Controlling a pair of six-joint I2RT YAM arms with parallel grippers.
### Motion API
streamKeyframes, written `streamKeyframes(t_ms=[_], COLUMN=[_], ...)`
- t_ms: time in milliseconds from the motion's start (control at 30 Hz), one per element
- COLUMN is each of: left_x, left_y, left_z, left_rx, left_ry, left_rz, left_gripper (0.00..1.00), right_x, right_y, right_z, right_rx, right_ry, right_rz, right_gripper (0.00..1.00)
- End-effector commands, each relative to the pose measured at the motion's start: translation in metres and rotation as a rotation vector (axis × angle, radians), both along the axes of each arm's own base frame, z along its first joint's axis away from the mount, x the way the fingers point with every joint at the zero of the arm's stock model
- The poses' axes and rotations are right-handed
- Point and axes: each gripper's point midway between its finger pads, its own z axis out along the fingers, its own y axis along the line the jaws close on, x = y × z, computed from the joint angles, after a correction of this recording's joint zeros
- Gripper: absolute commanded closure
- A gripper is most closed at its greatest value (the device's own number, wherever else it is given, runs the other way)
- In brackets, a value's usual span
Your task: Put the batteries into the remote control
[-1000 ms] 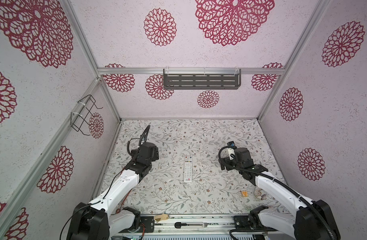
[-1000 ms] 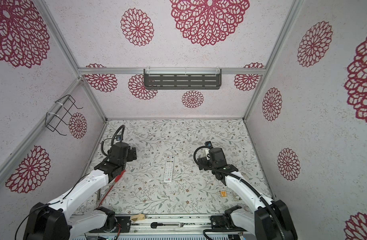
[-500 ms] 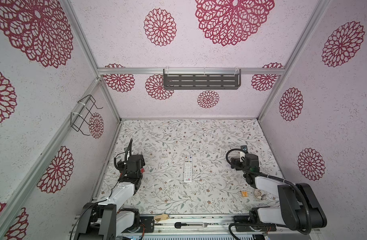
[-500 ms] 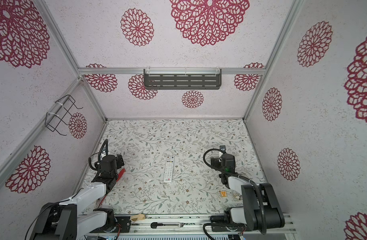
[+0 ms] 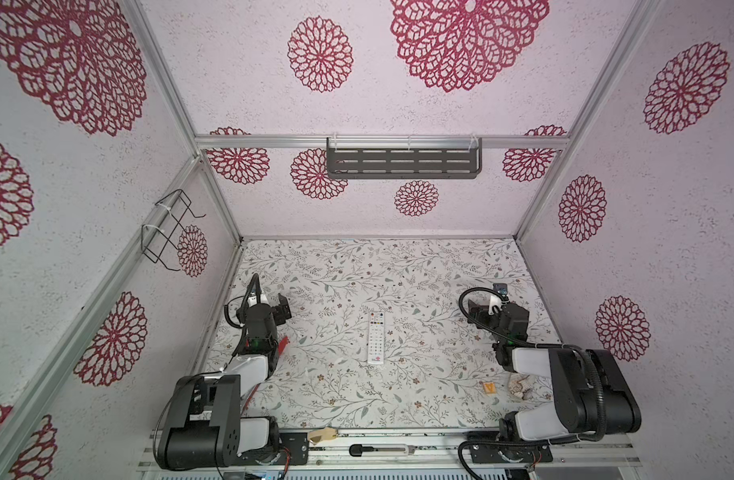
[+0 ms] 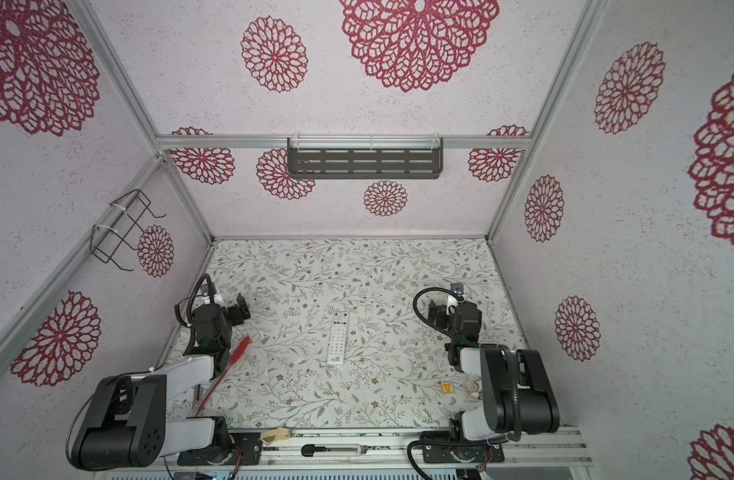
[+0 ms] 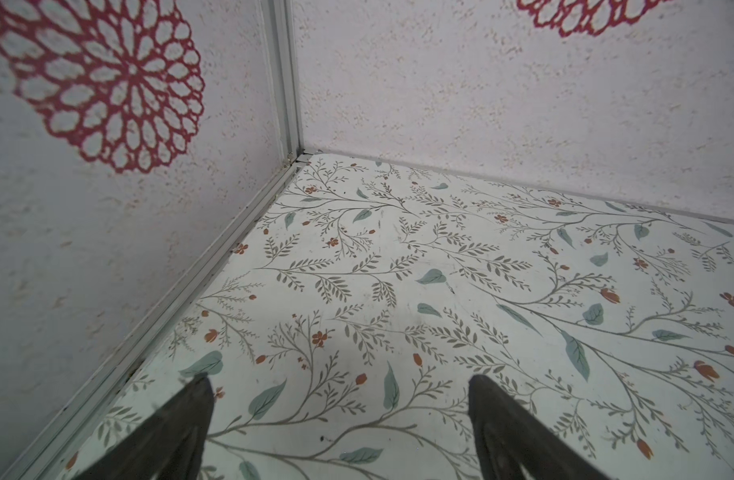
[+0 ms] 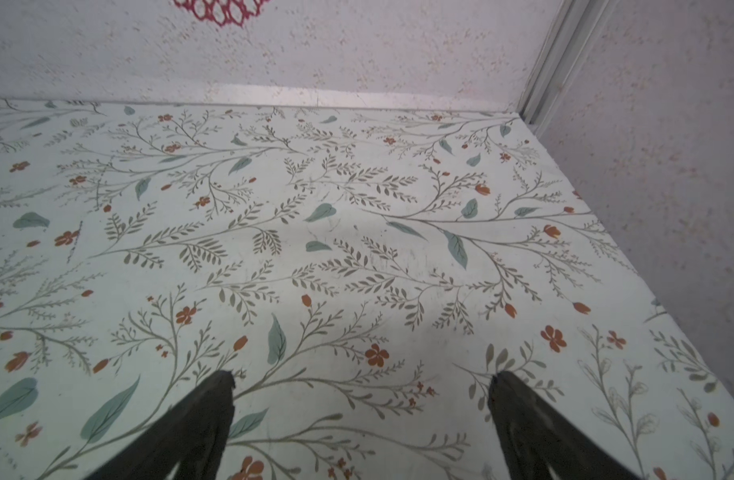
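The remote control [image 5: 375,337] [image 6: 338,338] lies buttons up in the middle of the floral table, its long side running front to back. No batteries show in any view. My left gripper [image 5: 283,309] [image 6: 241,311] is low near the left wall, well left of the remote. It is open, and the left wrist view has only bare table between its fingertips [image 7: 340,390]. My right gripper [image 5: 476,309] [image 6: 434,311] is far right of the remote, also open over bare table [image 8: 363,384].
A red tool [image 6: 240,347] lies beside the left arm. An orange square tag [image 5: 489,387] and a pale crumpled thing [image 5: 519,384] sit front right by the right arm. A grey shelf [image 5: 402,162] hangs on the back wall and a wire basket [image 5: 168,228] on the left wall.
Both arms have drawn back from the middle towards the side walls and folded near their bases. The remote has not moved. Both grippers stayed open.
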Motion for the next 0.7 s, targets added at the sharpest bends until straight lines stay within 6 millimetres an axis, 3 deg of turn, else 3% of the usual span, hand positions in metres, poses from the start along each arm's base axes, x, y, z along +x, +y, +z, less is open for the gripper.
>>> streamKeyframes(t_ms=[0, 233, 433, 533, 667], left_x=[0.011, 0.016, 0.004, 0.006, 0.015], left_y=[-0.002, 0.008, 0.013, 0.03, 0.033], left_z=[0.005, 0.009, -0.002, -0.008, -0.012], left_rx=[-0.002, 0.006, 0.048, 0.019, 0.019], left_ry=[0.008, -0.028, -0.185, -0.114, -0.063], left_rz=[-0.039, -0.052, -0.03, 0.073, 0.091], left_gripper=[0.03, 0.03, 0.03, 0.03, 0.03], right_x=[0.002, -0.003, -0.009, -0.009, -0.007], right_y=[-0.008, -0.009, -0.018, -0.018, -0.014], right_z=[0.022, 0.021, 0.016, 0.017, 0.016], right_rx=[0.047, 0.03, 0.027, 0.03, 0.012], right_ry=[-0.123, -0.143, -0.161, -0.166, -0.156], right_rz=[-0.023, -0.036, -0.103, -0.103, -0.089], right_gripper=[0.01, 0.01, 0.01, 0.01, 0.01])
